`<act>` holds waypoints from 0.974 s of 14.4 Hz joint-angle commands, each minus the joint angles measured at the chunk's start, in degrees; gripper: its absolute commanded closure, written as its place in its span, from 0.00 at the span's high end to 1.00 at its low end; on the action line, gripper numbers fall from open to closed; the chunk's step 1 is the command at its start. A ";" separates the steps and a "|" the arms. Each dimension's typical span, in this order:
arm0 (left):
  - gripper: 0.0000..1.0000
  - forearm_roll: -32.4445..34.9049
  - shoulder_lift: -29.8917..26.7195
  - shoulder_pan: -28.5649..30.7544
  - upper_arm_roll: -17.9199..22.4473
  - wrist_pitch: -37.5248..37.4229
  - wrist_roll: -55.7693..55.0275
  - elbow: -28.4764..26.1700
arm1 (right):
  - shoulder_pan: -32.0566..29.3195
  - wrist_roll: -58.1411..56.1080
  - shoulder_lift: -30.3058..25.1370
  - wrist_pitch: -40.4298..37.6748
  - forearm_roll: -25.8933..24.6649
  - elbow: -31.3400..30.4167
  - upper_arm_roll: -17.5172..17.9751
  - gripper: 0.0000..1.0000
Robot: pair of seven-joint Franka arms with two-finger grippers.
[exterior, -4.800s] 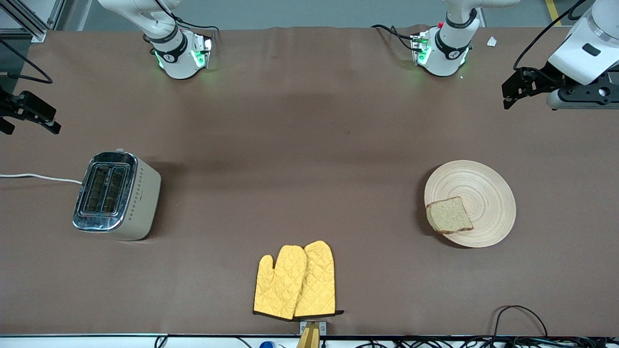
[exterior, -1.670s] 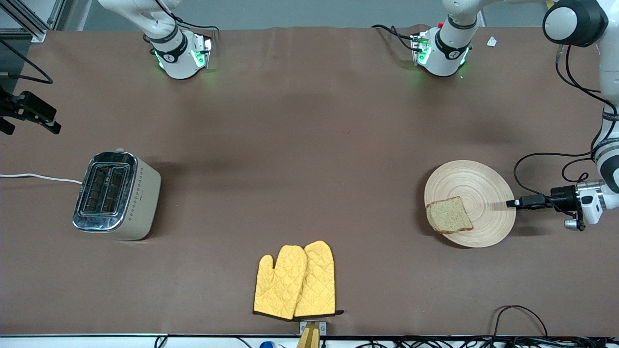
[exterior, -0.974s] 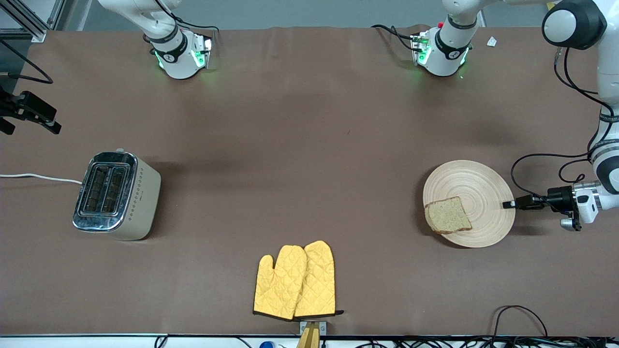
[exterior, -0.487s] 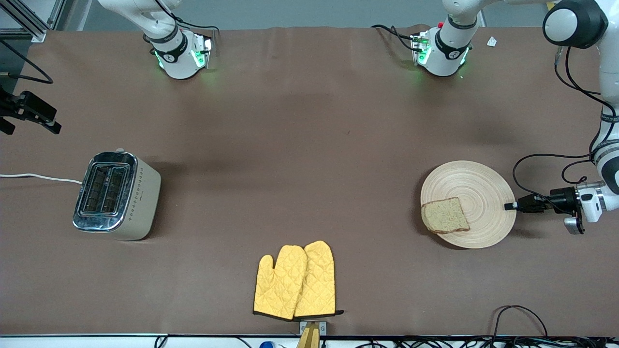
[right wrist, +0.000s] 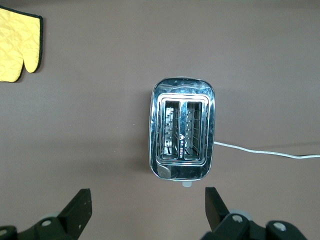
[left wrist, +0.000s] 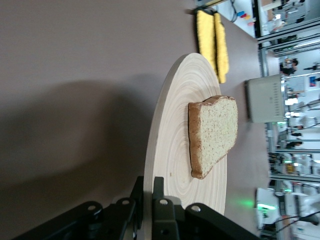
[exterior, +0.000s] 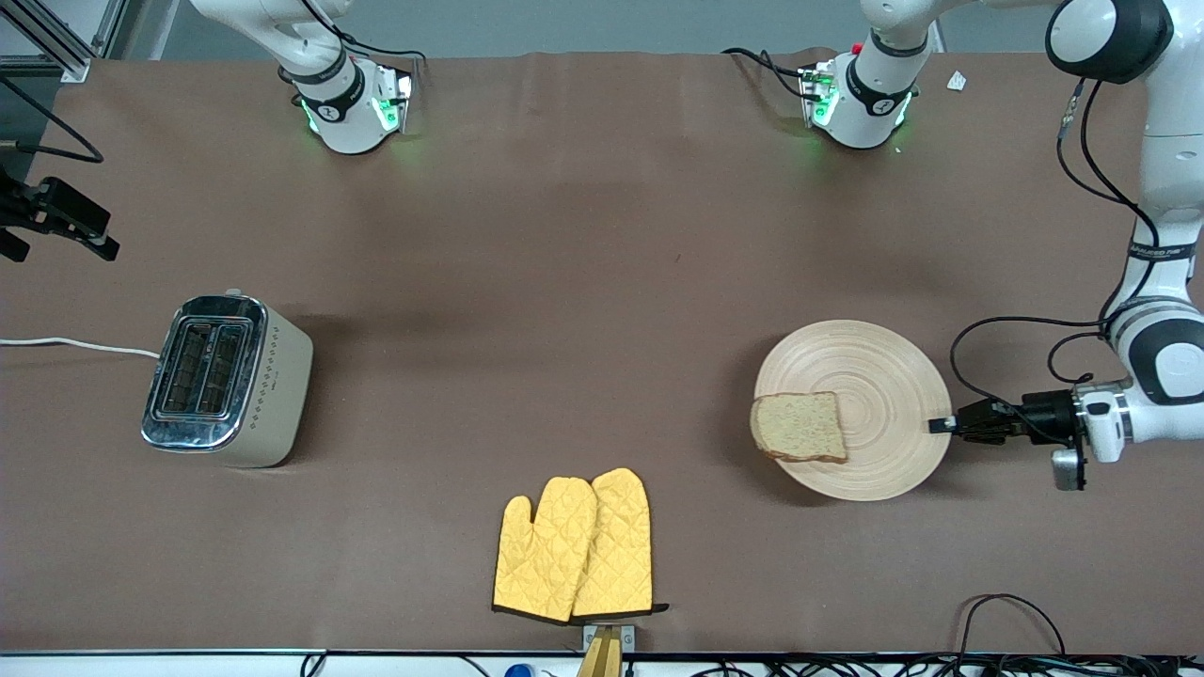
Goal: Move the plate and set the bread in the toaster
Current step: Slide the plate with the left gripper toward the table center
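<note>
Two thin fingers of the left gripper [exterior: 943,425] pinch the plate [exterior: 870,376] rim, apparently firmly; keep it level so the bread [exterior: 798,426] stays put. Right gripper [right wrist: 148,206], jaws wide, waits above the toaster [exterior: 226,379].

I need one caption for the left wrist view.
Left gripper clamps the round pale wooden plate carrying brown speckled bread.

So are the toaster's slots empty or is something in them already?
Empty. The chrome-topped cream toaster shows bare wire racks in both slots, and the brown speckled bread slice lies on the pale wooden plate.
</note>
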 commanded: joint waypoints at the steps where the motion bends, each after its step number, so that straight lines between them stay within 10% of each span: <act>1: 0.00 -1.73 -1.59 0.29 -4.86 -0.89 -4.79 -1.20 | -0.22 0.86 -1.17 0.02 0.22 -1.17 0.36 1.00; 8: 0.00 -1.99 -0.98 -2.17 -17.61 10.35 -12.01 -7.88 | -0.31 0.78 -1.17 0.02 0.22 -1.17 0.36 1.00; 14: 0.00 -5.86 -0.19 -9.90 -18.24 19.67 -11.58 -12.98 | -0.31 0.78 -1.17 0.02 0.22 -1.17 0.27 1.00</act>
